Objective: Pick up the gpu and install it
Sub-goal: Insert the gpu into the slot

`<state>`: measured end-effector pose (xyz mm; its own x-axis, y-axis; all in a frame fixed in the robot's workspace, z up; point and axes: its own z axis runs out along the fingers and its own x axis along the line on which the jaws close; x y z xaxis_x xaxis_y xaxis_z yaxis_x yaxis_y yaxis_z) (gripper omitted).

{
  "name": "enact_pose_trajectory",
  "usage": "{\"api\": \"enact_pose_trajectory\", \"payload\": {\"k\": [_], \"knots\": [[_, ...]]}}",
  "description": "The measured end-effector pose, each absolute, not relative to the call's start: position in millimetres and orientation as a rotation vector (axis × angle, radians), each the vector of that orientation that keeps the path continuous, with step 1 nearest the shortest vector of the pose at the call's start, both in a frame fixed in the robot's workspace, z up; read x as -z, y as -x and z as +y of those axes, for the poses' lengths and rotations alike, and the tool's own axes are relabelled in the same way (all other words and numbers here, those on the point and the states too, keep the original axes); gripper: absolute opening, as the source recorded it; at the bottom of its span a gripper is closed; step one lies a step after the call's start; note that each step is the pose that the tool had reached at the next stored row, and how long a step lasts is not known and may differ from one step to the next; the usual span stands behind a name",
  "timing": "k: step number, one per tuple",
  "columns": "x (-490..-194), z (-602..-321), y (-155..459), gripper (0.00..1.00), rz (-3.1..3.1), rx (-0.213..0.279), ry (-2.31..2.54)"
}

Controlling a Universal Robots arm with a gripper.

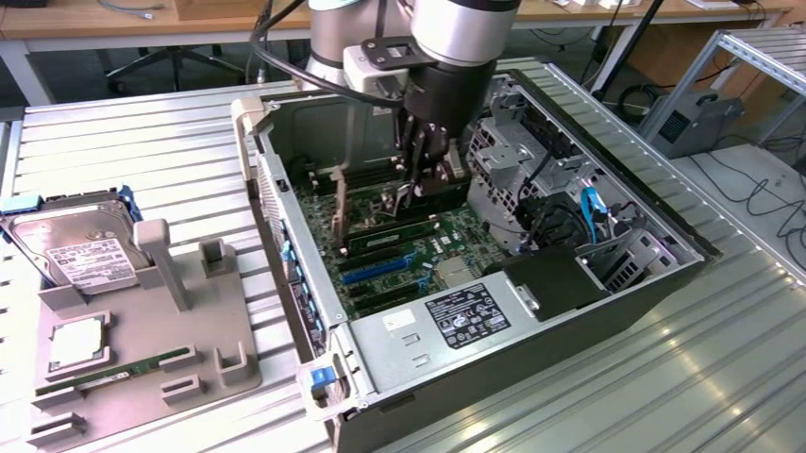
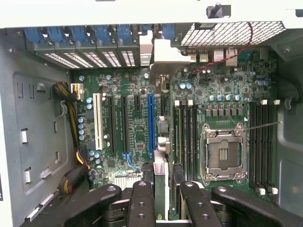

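A ribbed silver metal work surface (image 1: 151,142) spans the exterior view. Beyond its far edge runs a long wooden desk (image 1: 126,19) with office-chair legs (image 1: 176,61) on dark floor beneath. At the exterior view's right stand an aluminium frame (image 1: 756,57) and a small grey box (image 1: 693,123), with black cables (image 1: 768,189) trailing nearby.

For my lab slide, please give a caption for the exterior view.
The tool holds the gpu on edge inside the open computer case, over the motherboard.
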<state>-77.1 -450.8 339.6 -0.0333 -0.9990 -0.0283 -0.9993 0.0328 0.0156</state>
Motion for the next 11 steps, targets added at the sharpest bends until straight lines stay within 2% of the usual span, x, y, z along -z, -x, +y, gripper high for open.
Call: {"api": "enact_pose_trajectory", "payload": {"k": [11], "knots": [[-338.7,-450.8,82.3,0.26,2.251,-0.048,2.178]]}}
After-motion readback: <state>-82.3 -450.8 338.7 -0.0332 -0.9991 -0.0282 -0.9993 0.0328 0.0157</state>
